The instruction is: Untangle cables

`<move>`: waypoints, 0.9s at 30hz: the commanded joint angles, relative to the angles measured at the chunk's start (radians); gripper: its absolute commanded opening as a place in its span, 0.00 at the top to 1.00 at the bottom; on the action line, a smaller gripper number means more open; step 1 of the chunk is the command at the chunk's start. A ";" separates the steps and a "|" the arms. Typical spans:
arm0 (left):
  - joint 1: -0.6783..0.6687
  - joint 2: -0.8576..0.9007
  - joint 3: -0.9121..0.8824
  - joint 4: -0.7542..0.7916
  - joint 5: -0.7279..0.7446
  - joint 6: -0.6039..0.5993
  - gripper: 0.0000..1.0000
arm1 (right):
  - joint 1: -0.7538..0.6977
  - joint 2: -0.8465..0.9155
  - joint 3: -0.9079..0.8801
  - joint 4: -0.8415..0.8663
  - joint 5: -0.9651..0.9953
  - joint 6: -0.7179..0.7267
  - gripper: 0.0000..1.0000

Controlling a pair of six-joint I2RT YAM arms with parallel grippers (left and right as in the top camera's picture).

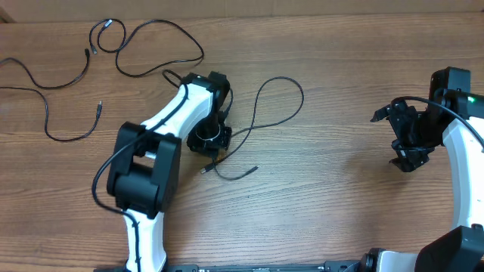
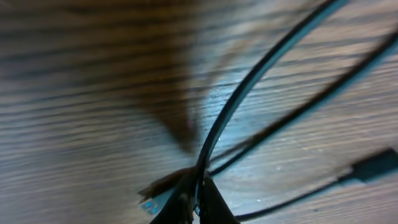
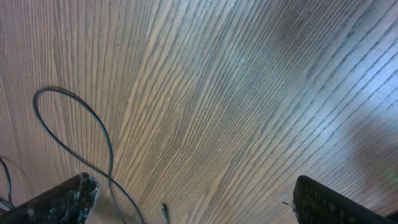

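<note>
Left gripper [image 2: 194, 208] is pinching the looped cable [image 2: 242, 87] beside its plug, the loop running away toward the right gripper [image 1: 407, 143], which is waiting spread open, well apart.

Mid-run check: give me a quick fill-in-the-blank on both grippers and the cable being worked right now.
1. The left gripper has its jaws ___ on the black cable.
2. The right gripper has its jaws ___, with nothing between them.
3. Beside the left pinch lies a connector with a ___ tip.
4. The table has a ___-grain surface.

Missing words: shut; open; blue; wood
</note>
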 commanded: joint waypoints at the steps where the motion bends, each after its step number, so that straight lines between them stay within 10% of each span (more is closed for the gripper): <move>1: -0.005 0.046 -0.005 -0.011 0.031 0.000 0.87 | -0.004 -0.006 0.007 0.002 0.010 0.005 0.00; 8: -0.008 0.058 -0.005 -0.011 0.050 0.017 0.42 | -0.004 -0.006 0.007 0.002 0.010 0.005 0.00; 17: -0.024 0.058 -0.005 -0.016 0.125 0.092 0.50 | -0.004 -0.006 0.007 0.002 0.010 0.005 0.00; 27: -0.150 0.059 -0.006 0.073 -0.144 -0.031 0.50 | -0.004 -0.006 0.007 0.002 0.010 0.005 0.00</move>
